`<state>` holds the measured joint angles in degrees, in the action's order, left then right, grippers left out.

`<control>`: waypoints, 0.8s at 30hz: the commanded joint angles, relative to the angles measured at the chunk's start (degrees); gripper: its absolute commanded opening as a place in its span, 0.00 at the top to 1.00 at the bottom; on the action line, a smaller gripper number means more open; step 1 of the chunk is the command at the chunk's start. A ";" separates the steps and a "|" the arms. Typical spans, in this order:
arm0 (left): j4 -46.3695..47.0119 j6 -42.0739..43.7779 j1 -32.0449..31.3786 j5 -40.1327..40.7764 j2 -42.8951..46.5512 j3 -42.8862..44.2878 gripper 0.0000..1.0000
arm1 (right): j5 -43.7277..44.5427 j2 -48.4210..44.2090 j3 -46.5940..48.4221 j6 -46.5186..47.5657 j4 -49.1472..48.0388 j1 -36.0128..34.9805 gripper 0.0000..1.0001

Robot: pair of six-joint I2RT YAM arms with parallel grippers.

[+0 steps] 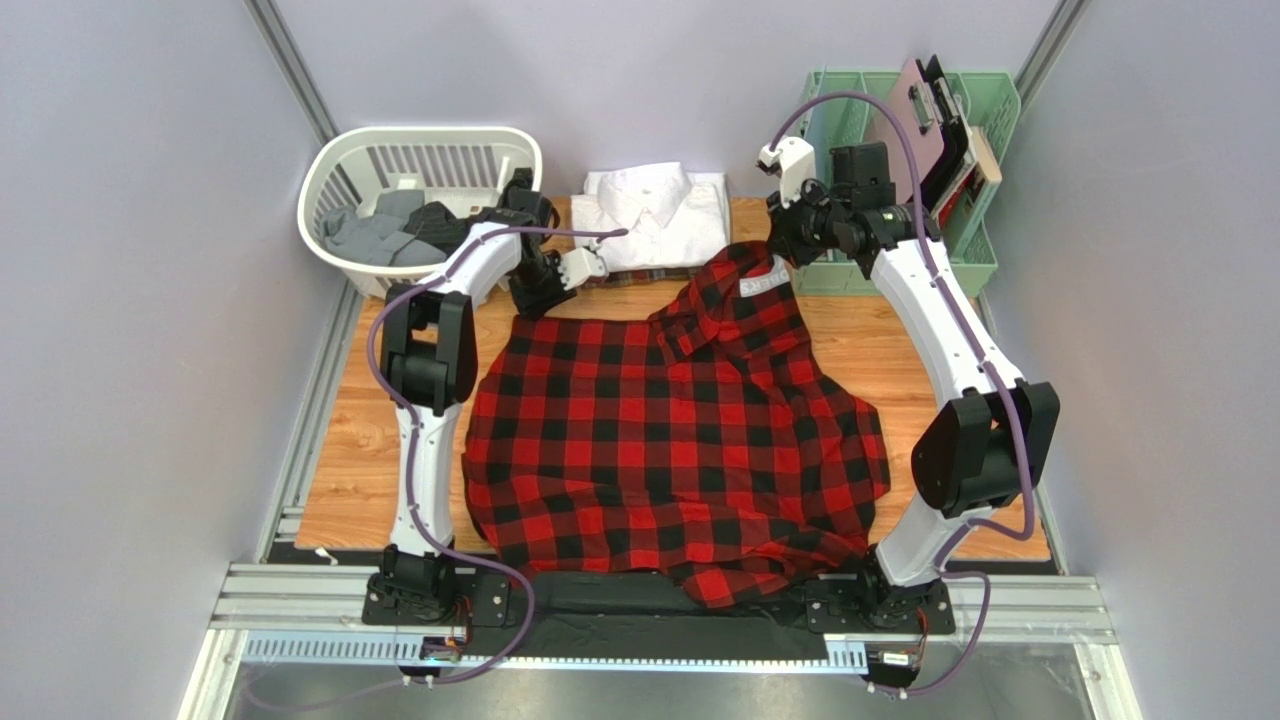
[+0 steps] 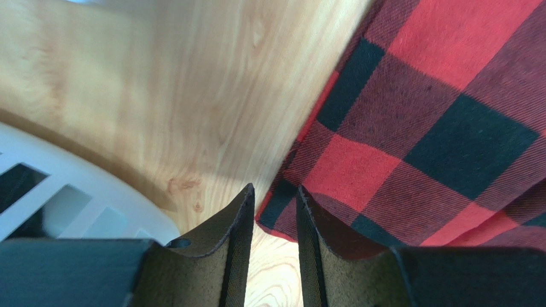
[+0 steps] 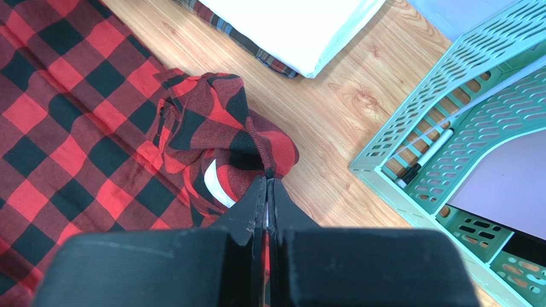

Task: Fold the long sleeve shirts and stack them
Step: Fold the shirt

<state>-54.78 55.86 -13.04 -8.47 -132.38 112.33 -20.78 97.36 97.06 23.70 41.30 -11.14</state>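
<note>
The red-and-black checked flannel shirt lies spread over the wooden table, its collar end raised at the back. My right gripper is shut on the bunched collar; red cloth shows between its jaws. My left gripper is at the shirt's back left corner; its jaws stand a narrow gap apart, and the shirt's corner lies at the tips on the wood. The folded white shirt sits at the back on the dark plaid one.
A white laundry basket with grey and dark clothes stands at the back left, close to the left gripper. A green crate with boards stands at the back right, near the right gripper.
</note>
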 commanded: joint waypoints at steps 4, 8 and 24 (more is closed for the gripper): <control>-3.31 5.49 0.12 1.70 -1.13 -0.18 0.62 | 0.91 1.16 2.70 1.61 -2.01 0.59 1.00; -4.36 5.58 0.03 1.35 -1.92 -0.19 0.83 | 1.00 1.52 3.05 1.70 -2.01 1.20 1.00; 3.63 -0.66 0.38 -1.46 10.64 -0.27 1.00 | 5.83 4.59 10.96 5.21 -1.83 2.35 1.00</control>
<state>-55.61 57.43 -13.02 -8.75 -128.49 111.68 -18.02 100.38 104.99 26.55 41.25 -9.54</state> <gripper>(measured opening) 0.006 0.004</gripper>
